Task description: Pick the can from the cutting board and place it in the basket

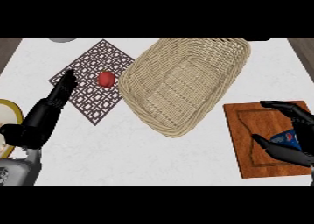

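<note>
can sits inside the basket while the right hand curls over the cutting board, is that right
No. The head view shows the can on the cutting board, not in the basket, with the right hand curled round it there.

The counter [120, 148] is white with faint grey marbling. On it sits a dark brown mat [98, 98] cut in a lattice pattern, with a small red thing [106, 79] on top. The basket [128, 89] is pale tan weave, the cutting board [249, 162] reddish-brown wood. The can [285, 138] shows blue with red and white (only a sliver peeks out). The plate [15, 114] is cream with a yellow rim. Both the left hand [36, 122] and the right hand [294, 151] are black.
</note>
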`<action>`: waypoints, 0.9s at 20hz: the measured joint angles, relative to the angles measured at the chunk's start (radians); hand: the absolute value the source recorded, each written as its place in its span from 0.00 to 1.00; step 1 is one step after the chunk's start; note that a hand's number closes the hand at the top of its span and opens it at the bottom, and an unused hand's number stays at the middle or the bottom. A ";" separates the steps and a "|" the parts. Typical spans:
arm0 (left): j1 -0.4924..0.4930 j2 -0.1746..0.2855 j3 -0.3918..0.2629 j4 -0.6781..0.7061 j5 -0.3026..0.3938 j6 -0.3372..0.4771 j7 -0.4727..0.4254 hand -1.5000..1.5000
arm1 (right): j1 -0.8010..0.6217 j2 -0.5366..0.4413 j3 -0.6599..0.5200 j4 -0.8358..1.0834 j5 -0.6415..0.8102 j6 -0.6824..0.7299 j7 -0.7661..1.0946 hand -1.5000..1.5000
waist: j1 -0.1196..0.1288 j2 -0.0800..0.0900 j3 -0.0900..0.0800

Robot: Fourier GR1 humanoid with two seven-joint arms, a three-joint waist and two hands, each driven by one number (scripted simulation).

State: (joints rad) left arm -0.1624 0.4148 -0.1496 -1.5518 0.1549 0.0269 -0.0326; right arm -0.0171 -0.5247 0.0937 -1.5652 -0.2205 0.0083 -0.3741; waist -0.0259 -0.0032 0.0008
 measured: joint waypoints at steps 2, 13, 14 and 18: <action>-0.005 0.005 0.003 -0.003 0.007 -0.017 0.009 0.50 | 0.032 0.012 0.020 -0.052 0.077 -0.088 0.044 0.00 | 0.003 0.000 -0.001; 0.014 -0.004 0.002 -0.016 -0.005 -0.016 0.011 0.50 | 0.095 -0.342 -0.117 -0.260 0.383 -0.192 0.515 0.00 | -0.006 -0.006 -0.007; 0.012 -0.004 0.002 -0.015 -0.006 -0.018 0.012 0.50 | 0.100 -0.391 -0.125 -0.278 0.385 -0.150 0.558 0.00 | -0.007 -0.006 -0.007; 0.014 -0.006 0.003 -0.021 -0.009 -0.018 0.018 0.50 | 0.125 -0.538 -0.154 -0.354 0.308 0.039 0.714 0.00 | -0.004 -0.006 -0.007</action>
State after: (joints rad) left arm -0.1485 0.4086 -0.1469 -1.5733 0.1457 0.0087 -0.0144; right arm 0.1083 -1.0630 -0.0606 -1.9197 0.0878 0.0477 0.3403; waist -0.0304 -0.0087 -0.0058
